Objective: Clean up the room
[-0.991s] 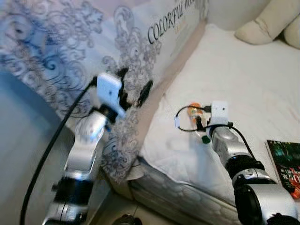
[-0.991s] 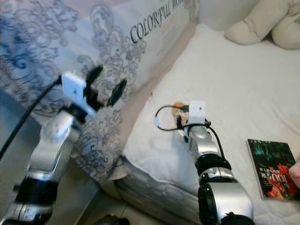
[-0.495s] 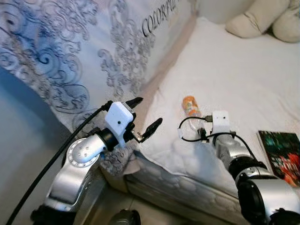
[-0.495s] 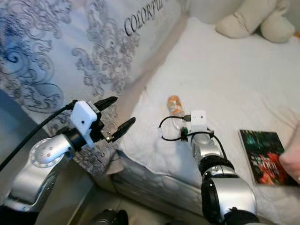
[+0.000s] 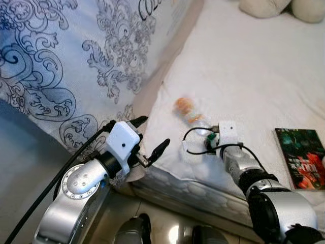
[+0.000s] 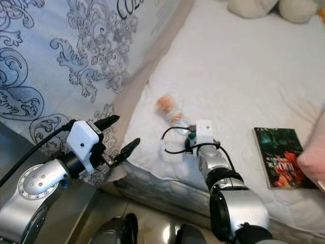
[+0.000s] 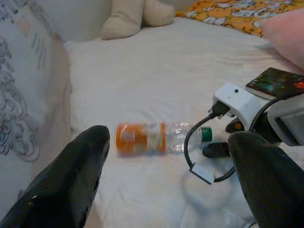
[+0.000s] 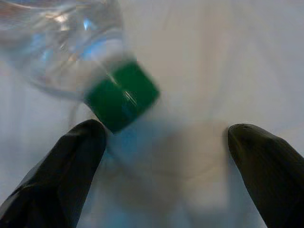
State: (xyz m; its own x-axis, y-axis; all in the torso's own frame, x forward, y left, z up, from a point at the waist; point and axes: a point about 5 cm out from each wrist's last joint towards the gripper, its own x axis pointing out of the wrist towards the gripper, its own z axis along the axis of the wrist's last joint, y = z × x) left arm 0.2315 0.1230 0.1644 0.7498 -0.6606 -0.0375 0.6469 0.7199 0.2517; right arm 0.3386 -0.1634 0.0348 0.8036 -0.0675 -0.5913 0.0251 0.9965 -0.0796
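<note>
Right gripper [image 8: 161,156] sits low on the white bed [image 5: 264,76], fingers spread w/ nothing between them; its tips are just short of the green cap [image 8: 122,95] of a clear plastic bottle [image 7: 156,137]; cap near one finger, not gripped. Bottle lies on its side on the mattress, orange label [image 5: 184,105] at the far end, cap toward the gripper; blurred in the head views. Left gripper [image 5: 151,136] hovers off the bed's left edge, near the corner, fingers also apart & empty, pointing at the bottle across the sheet. Patterned blue-grey quilt [image 5: 61,61] hangs at far left; dark-covered book [image 5: 303,165] lies on the bed at right, well apart from the bottle; plush toy [image 7: 130,16] at the far end.
</note>
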